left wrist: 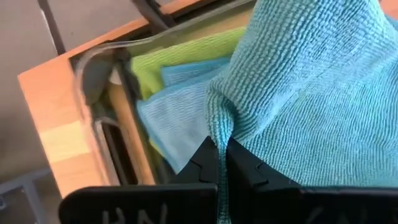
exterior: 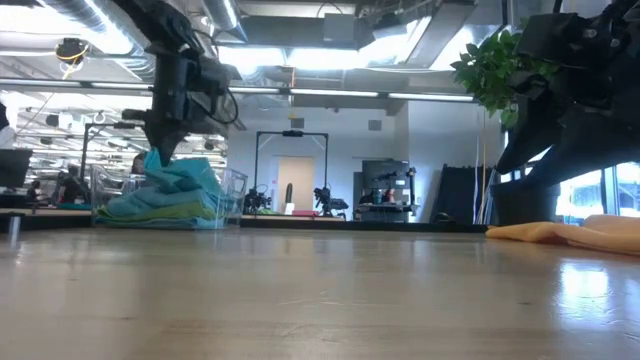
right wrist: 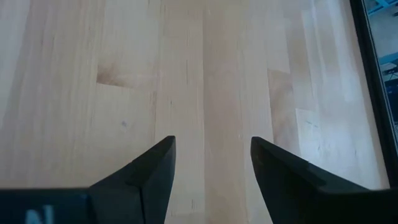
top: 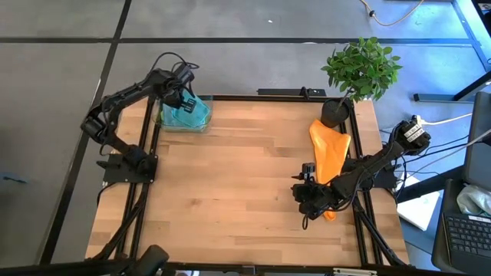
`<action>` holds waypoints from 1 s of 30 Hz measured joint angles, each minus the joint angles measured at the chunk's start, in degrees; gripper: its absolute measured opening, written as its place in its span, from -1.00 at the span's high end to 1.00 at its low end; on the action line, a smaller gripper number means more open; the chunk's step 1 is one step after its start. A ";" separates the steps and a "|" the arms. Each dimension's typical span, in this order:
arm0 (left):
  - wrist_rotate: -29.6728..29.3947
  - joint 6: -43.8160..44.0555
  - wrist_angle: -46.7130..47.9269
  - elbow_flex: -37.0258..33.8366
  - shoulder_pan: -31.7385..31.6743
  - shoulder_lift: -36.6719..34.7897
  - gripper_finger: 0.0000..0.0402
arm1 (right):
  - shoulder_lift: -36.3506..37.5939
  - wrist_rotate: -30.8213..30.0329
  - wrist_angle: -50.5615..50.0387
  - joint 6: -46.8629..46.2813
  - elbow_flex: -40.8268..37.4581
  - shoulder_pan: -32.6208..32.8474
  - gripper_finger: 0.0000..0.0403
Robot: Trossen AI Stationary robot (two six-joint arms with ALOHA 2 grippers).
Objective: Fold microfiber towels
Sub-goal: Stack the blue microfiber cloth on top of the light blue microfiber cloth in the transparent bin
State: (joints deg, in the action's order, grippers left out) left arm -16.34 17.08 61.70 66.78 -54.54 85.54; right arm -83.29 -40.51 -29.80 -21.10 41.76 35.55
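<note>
A clear bin point(top: 202, 127) stands at the table's far left corner with a pile of microfiber towels in it. A teal towel point(left wrist: 298, 81) lies on top of a light blue one point(left wrist: 168, 115) and a lime green one point(left wrist: 180, 53). My left gripper point(top: 178, 98) is over the bin, shut on the teal towel. An orange towel point(top: 330, 149) lies spread on the table near the right edge. My right gripper point(right wrist: 211, 155) hangs open over bare wood, beside the orange towel's near end. My left gripper pinches a bunched ridge of the teal towel point(left wrist: 219, 127) between its two fingers. It comes from above, pointing steeply down. The cloth rises to a small peak point(exterior: 155, 160) at the fingers, and the rest of it lies on the pile in the bin.
A potted plant point(top: 360, 69) stands at the far right corner, just beyond the orange towel. A dark frame point(top: 146, 165) runs along the table's left and right edges. The middle of the wooden table point(top: 245, 176) is bare.
</note>
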 joint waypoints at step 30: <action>-7.22 -4.17 -4.99 -4.74 0.07 -4.95 0.55 | 0.02 0.70 3.05 0.50 0.00 0.00 -0.05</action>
State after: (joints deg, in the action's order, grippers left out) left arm -23.55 12.91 56.71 62.04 -54.46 80.60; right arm -83.26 -39.81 -26.75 -20.60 41.76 35.55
